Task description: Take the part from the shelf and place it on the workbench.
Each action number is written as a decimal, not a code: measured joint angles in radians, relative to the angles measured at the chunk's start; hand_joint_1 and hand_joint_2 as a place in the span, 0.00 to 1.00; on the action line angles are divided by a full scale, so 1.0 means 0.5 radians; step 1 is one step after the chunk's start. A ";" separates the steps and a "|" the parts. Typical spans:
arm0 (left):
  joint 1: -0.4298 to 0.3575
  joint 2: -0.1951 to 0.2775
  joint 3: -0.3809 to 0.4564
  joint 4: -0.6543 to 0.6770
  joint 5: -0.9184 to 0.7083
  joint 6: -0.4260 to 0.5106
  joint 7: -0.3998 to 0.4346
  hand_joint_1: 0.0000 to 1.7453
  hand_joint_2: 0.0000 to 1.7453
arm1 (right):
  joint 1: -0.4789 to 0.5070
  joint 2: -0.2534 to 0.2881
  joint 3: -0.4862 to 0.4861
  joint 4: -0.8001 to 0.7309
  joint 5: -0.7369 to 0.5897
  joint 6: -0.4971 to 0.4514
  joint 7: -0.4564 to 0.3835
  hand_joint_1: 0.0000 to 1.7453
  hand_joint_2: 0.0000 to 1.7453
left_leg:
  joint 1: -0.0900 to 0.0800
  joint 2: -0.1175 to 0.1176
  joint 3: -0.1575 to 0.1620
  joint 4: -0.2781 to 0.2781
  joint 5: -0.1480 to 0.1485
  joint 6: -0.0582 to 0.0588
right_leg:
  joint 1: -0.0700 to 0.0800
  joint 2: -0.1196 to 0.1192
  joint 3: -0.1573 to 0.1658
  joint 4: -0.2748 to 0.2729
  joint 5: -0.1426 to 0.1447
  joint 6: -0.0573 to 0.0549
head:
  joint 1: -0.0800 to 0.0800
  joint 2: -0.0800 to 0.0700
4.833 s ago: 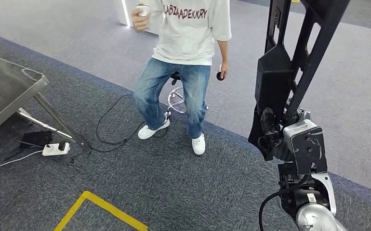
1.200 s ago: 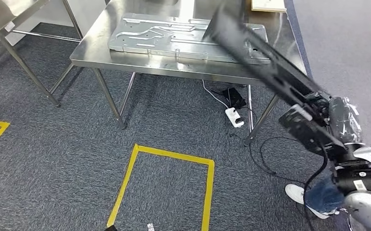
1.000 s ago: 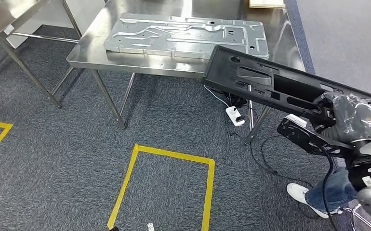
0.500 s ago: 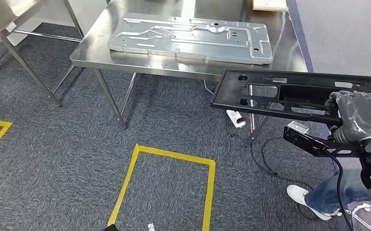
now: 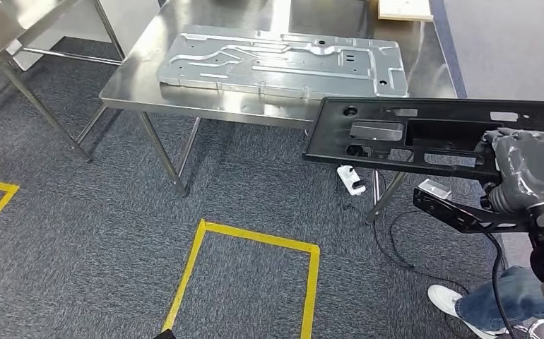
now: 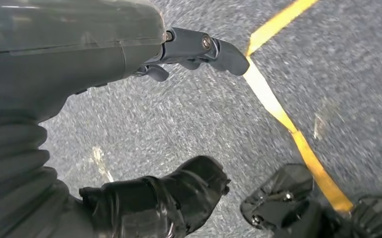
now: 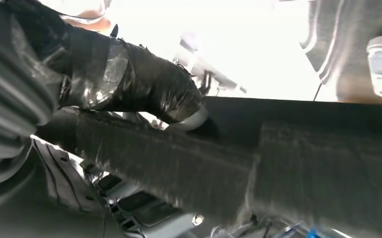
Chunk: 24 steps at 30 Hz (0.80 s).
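Matt black plastic part (image 5: 424,134) above a shiny steel workbench (image 5: 135,85) bearing a dull stamped metal plate (image 5: 283,60); rough grey carpet (image 5: 78,240) below.

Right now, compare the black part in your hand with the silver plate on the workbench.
The black part is dark and matte and is held in the air by the right hand; the silver plate is shiny bare metal lying flat on the workbench. Both are long, flat panels with cut-outs and holes.

Black part (image 5: 410,134), silver workbench (image 5: 142,78), yellow floor tape (image 5: 255,240).
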 joint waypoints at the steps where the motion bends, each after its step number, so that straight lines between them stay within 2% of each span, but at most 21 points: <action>1: -0.003 0.000 0.000 -0.002 -0.002 0.002 0.000 0.00 1.00 | -0.005 -0.002 0.004 -0.006 0.003 -0.002 0.000 1.00 1.00 | 0.001 0.004 -0.013 0.052 -0.015 -0.012 | -0.006 -0.001 0.029 -0.012 -0.015 -0.013 | -0.005 0.000; 2: -0.007 0.000 0.000 -0.005 -0.003 0.006 0.002 0.00 1.00 | -0.011 -0.003 0.008 -0.010 0.006 -0.005 0.000 1.00 1.00 | 0.004 0.005 -0.069 0.150 -0.035 -0.023 | -0.013 -0.005 0.062 -0.020 -0.034 -0.024 | -0.009 0.000; 3: -0.009 -0.001 0.000 -0.005 -0.004 0.011 0.003 0.00 1.00 | -0.016 -0.004 0.012 -0.014 0.009 -0.007 0.000 1.00 1.00 | 0.008 0.008 -0.161 0.293 -0.055 -0.035 | -0.011 -0.008 0.091 -0.026 -0.057 -0.032 | -0.014 0.000; 5: -0.004 -0.001 0.000 -0.005 -0.004 0.020 0.008 0.00 1.00 | -0.020 -0.004 0.028 -0.015 0.011 -0.009 0.000 1.00 1.00 | 0.013 0.008 -0.383 0.556 -0.062 -0.049 | -0.009 -0.012 0.152 -0.028 -0.106 -0.036 | -0.015 0.000; 6: 0.004 -0.001 0.000 -0.005 -0.005 0.023 0.010 0.00 1.00 | -0.021 -0.004 0.038 -0.015 0.011 -0.008 0.000 1.00 1.00 | 0.014 0.008 -0.461 0.602 -0.017 -0.049 | -0.009 -0.011 0.188 -0.028 -0.134 -0.034 | -0.017 0.000; 7: 0.013 -0.001 0.000 -0.005 -0.006 0.027 0.013 0.00 1.00 | -0.021 -0.004 0.050 -0.015 0.013 -0.007 0.000 1.00 1.00 | 0.014 0.008 -0.500 0.565 0.072 -0.045 | -0.009 -0.010 0.228 -0.028 -0.164 -0.032 | -0.016 0.000; 8: 0.019 -0.001 0.000 -0.005 -0.006 0.031 0.017 0.00 1.00 | -0.023 -0.004 0.060 -0.015 0.016 -0.006 0.000 1.00 1.00 | 0.012 0.008 -0.503 0.456 0.197 -0.035 | -0.008 -0.008 0.271 -0.028 -0.195 -0.028 | -0.017 0.000; 9: 0.021 0.000 0.000 -0.005 -0.007 0.037 0.019 0.00 1.00 | -0.024 -0.003 0.069 -0.015 0.020 -0.005 0.000 1.00 1.00 | 0.007 0.008 -0.489 0.343 0.299 -0.020 | -0.009 -0.008 0.306 -0.036 -0.226 -0.023 | -0.015 0.000; 10: 0.022 0.001 0.000 -0.005 -0.007 0.044 0.023 0.00 1.00 | -0.030 -0.002 0.079 -0.015 0.025 -0.005 0.000 1.00 1.00 | -0.002 0.008 -0.465 0.251 0.373 -0.004 | -0.005 -0.008 0.336 -0.043 -0.253 -0.013 | -0.012 0.000; 11: 0.020 0.002 0.000 -0.004 -0.007 0.051 0.025 0.00 1.00 | -0.034 0.000 0.090 -0.015 0.031 -0.005 0.000 1.00 1.00 | -0.011 0.009 -0.437 0.188 0.396 0.014 | -0.007 -0.007 0.355 -0.058 -0.269 -0.001 | -0.010 0.000; 13: 0.012 0.003 0.001 -0.004 -0.006 0.060 0.031 0.00 1.00 | -0.038 0.003 0.112 -0.015 0.040 -0.006 0.000 1.00 1.00 | -0.028 0.010 -0.385 0.127 0.353 0.044 | -0.007 -0.007 0.386 -0.081 -0.268 0.024 | -0.006 0.000; 15: 0.004 0.003 0.001 -0.005 -0.006 0.064 0.032 0.00 1.00 | -0.030 0.002 0.125 -0.016 0.047 -0.008 0.000 1.00 1.00 | -0.022 0.010 -0.308 0.033 0.308 0.068 | -0.009 -0.010 0.375 -0.033 -0.230 0.041 | -0.003 0.000; 17: 0.004 0.002 0.001 -0.006 -0.005 0.064 0.030 0.00 1.00 | -0.027 0.001 0.134 -0.016 0.056 -0.016 0.000 1.00 1.00 | -0.006 0.006 -0.223 -0.043 0.283 0.087 | -0.009 -0.008 0.273 0.143 -0.205 0.048 | 0.006 0.000; 18: 0.006 0.002 0.001 -0.005 -0.005 0.064 0.030 0.00 1.00 | -0.024 0.002 0.140 -0.016 0.059 -0.020 0.000 1.00 1.00 | -0.003 0.002 -0.189 -0.064 0.271 0.093 | -0.010 -0.006 0.197 0.252 -0.228 0.050 | 0.012 0.000; 20: 0.011 0.002 0.001 -0.005 -0.005 0.064 0.031 0.00 1.00 | -0.010 0.002 0.153 -0.014 0.065 -0.024 0.000 1.00 1.00 | 0.001 -0.009 -0.130 -0.083 0.236 0.095 | -0.014 -0.005 0.037 0.412 -0.339 0.061 | 0.018 0.000; 21: 0.015 0.002 0.001 -0.005 -0.004 0.064 0.031 0.00 1.00 | -0.001 0.003 0.159 -0.013 0.067 -0.024 0.000 1.00 1.00 | 0.002 -0.015 -0.099 -0.086 0.213 0.092 | -0.018 -0.005 -0.021 0.428 -0.382 0.069 | 0.021 0.000; 22: 0.019 0.002 0.001 -0.005 -0.003 0.064 0.031 0.00 1.00 | 0.006 0.004 0.163 -0.012 0.070 -0.024 0.000 1.00 1.00 | 0.005 -0.020 -0.067 -0.086 0.188 0.086 | -0.023 -0.006 -0.054 0.388 -0.383 0.079 | 0.023 0.000; 23: 0.022 0.001 0.001 -0.005 -0.001 0.064 0.031 0.00 1.00 | 0.011 0.005 0.165 -0.011 0.072 -0.024 0.001 1.00 1.00 | 0.008 -0.023 -0.033 -0.083 0.161 0.078 | -0.029 -0.007 -0.066 0.301 -0.327 0.089 | 0.024 0.000; 24: 0.025 0.001 0.001 -0.005 0.001 0.065 0.031 0.00 1.00 | 0.016 0.006 0.166 -0.011 0.075 -0.024 0.001 1.00 1.00 | 0.010 -0.025 -0.007 -0.078 0.130 0.068 | -0.037 -0.010 -0.066 0.182 -0.204 0.098 | 0.025 0.000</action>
